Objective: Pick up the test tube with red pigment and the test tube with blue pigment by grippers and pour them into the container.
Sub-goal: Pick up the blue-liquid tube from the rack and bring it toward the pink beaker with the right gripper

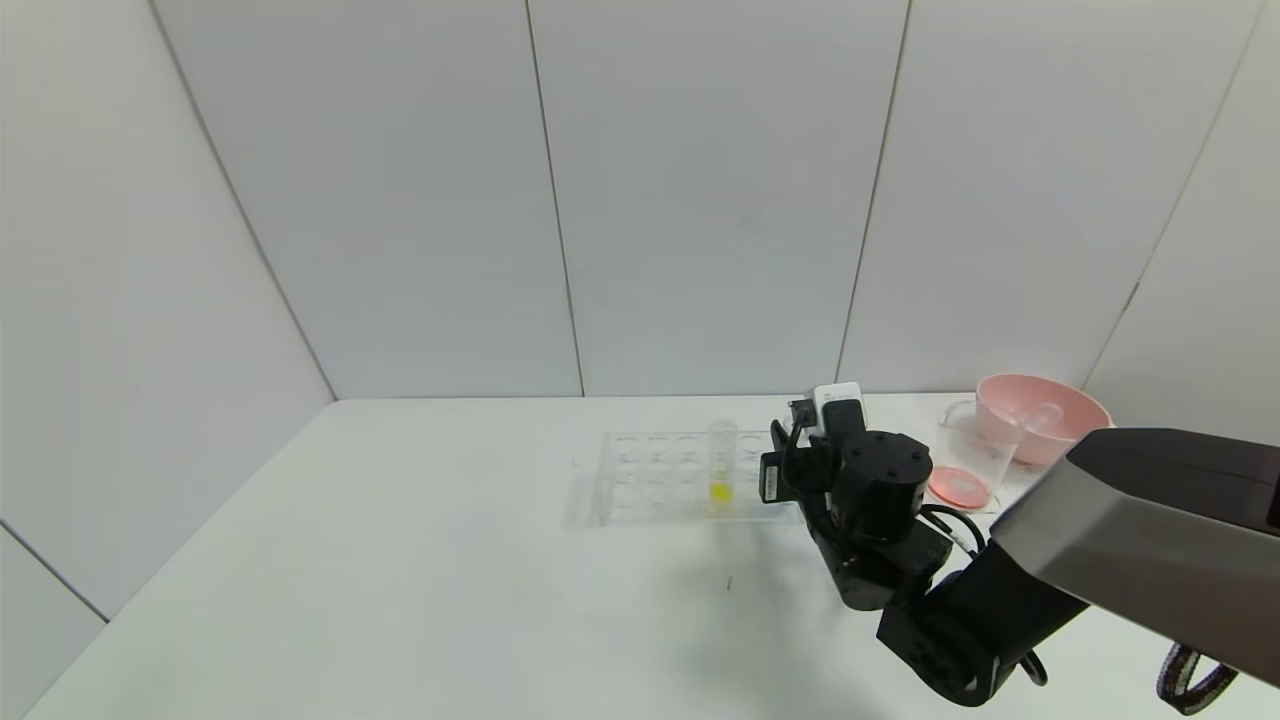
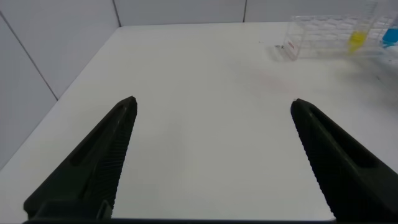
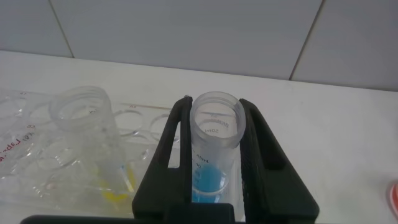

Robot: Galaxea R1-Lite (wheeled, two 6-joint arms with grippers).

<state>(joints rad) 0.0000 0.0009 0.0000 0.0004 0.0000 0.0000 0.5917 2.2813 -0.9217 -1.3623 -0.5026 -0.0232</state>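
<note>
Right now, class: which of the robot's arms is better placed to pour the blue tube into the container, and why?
The right. Its right gripper is shut on the test tube with blue pigment, near the container. The left gripper hangs open over bare table, holding nothing.

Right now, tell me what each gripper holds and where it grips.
The right gripper clamps the test tube with blue pigment just below its rim. The left gripper is open, holding nothing.

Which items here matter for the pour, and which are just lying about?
For the job: blue test tube, clamped in the right gripper; clear container, red-tinted at its bottom.

Lying about: yellow tube, clear rack, pink bowl. Left gripper idle, open.
</note>
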